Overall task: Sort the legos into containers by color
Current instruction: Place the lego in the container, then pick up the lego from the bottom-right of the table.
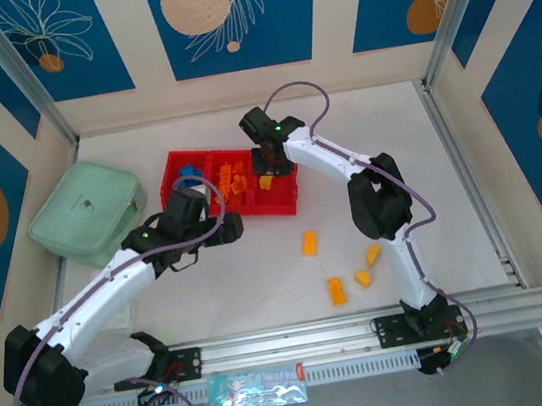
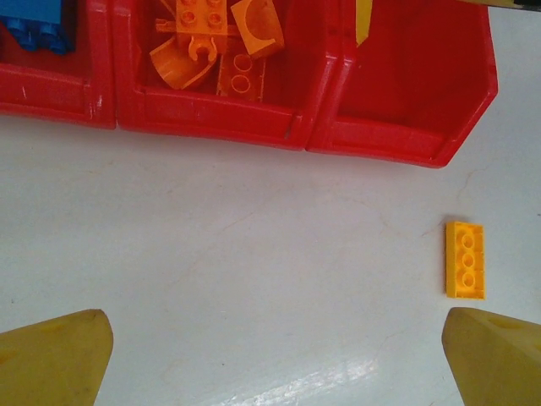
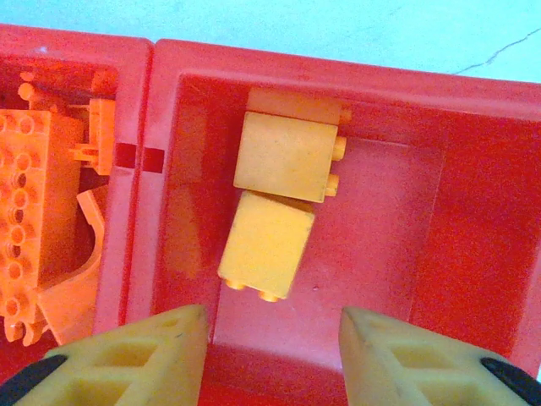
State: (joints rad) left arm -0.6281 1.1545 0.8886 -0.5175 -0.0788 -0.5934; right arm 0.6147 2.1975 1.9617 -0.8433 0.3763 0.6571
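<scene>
Over tray's R compartment (image 3: 393, 220), R fingers (image 3: 385, 351) part-open, empty, 2 yellow legos (image 3: 266, 241) below; L fingers (image 2: 59, 355) wide open, empty.

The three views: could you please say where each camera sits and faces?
Top external: above and behind, looking down on table, red tray, left arm, right arm.
Left wrist: on left arm, facing down at table before the tray; left jaws at bottom corners.
Right wrist: looking down into tray's right compartment at two yellow bricks; right jaws at bottom.
Shared: both wrist views catch the orange bricks.
</scene>
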